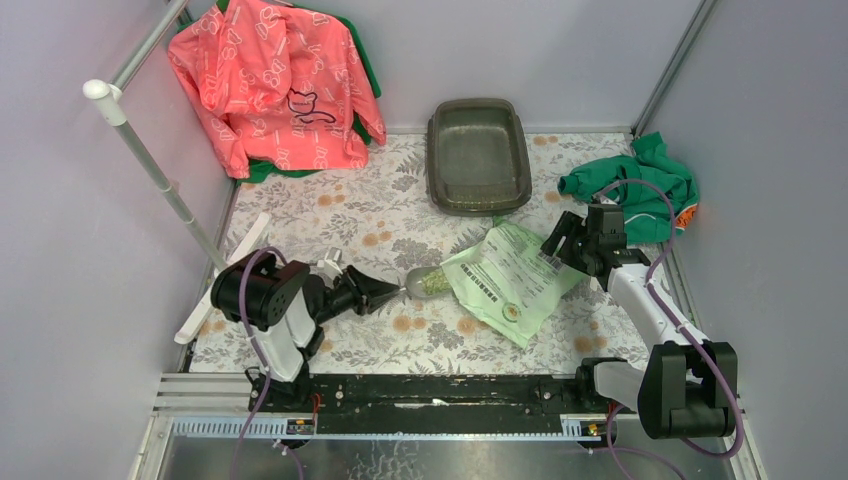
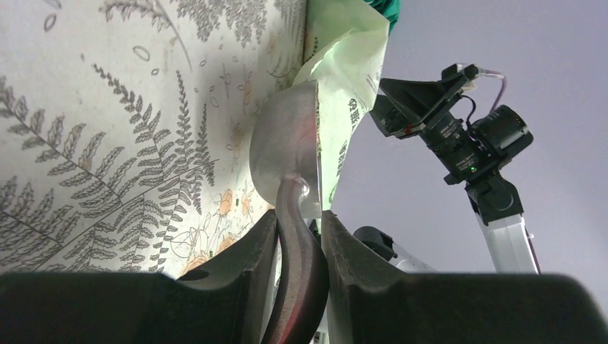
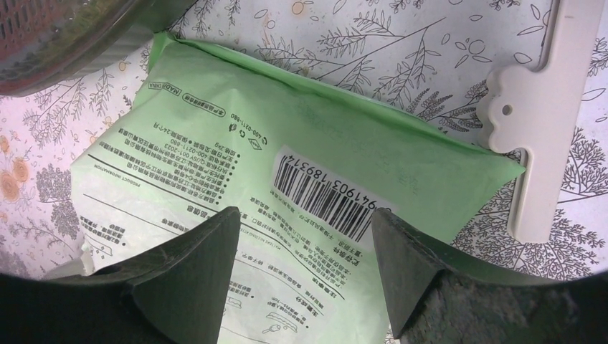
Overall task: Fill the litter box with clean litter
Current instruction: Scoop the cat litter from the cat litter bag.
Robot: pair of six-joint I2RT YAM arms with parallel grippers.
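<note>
Top external view: left gripper (image 1: 392, 291) pinches the scoop (image 1: 411, 285), heaped with litter (image 1: 434, 282), at the bag (image 1: 510, 285); right gripper (image 1: 563, 240) fingers spread over it; litter box (image 1: 478, 150) sits well behind.

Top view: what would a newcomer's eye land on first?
The bright coral jacket hanging at the far left corner stands out most. Next, mid-table, comes the light green bag, with the left gripper shut on a scoop holding clean litter at the bag's left edge. The litter box sits at the far edge, centre, and the right gripper is open over the bag's right corner.
</note>
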